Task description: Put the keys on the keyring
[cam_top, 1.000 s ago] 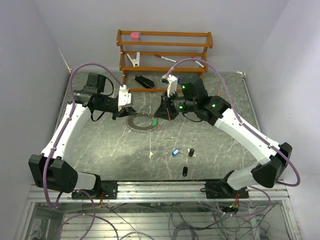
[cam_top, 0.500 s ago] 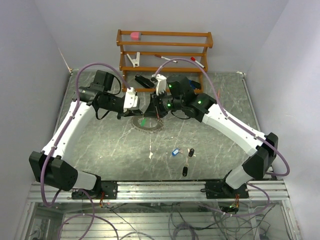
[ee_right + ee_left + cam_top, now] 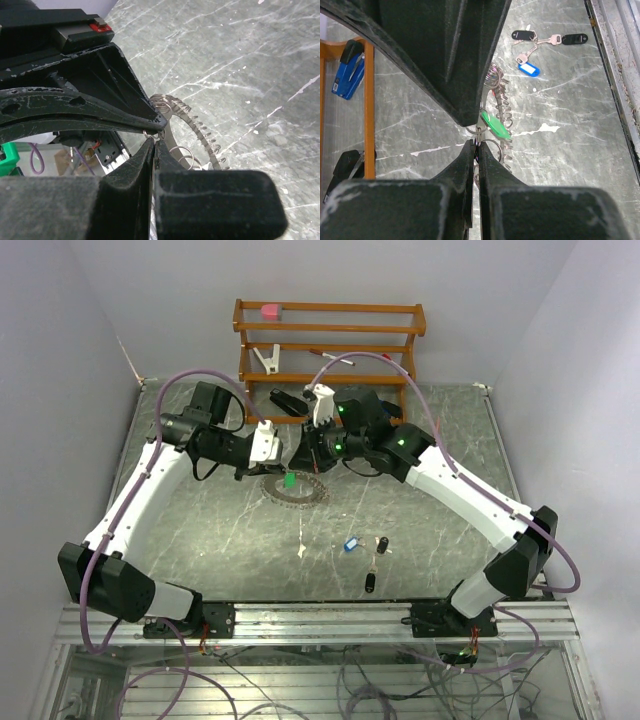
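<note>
The keyring [image 3: 310, 496] is in the middle of the table, its far rim between both grippers. My left gripper [image 3: 283, 462] is shut on a small wire loop at the rim; in the left wrist view [image 3: 476, 143] the keyring [image 3: 503, 107] shows edge-on. My right gripper [image 3: 303, 460] is shut on the small ring of the green key [image 3: 289, 480], tip to tip with the left one [image 3: 154, 140]. The green key [image 3: 495, 125] hangs beside the rim. The blue key [image 3: 351, 543] and two black keys [image 3: 382, 545] lie loose nearer the front.
A wooden rack [image 3: 330, 340] stands at the back with a white clip and markers on it. A black stapler [image 3: 290, 402] lies on the rack's bottom shelf. A blue stapler [image 3: 347, 75] shows behind the rack rail.
My right gripper has carried the green key leftward to the keyring's far rim. My left gripper has moved right to meet it. The loose keys have not moved.
</note>
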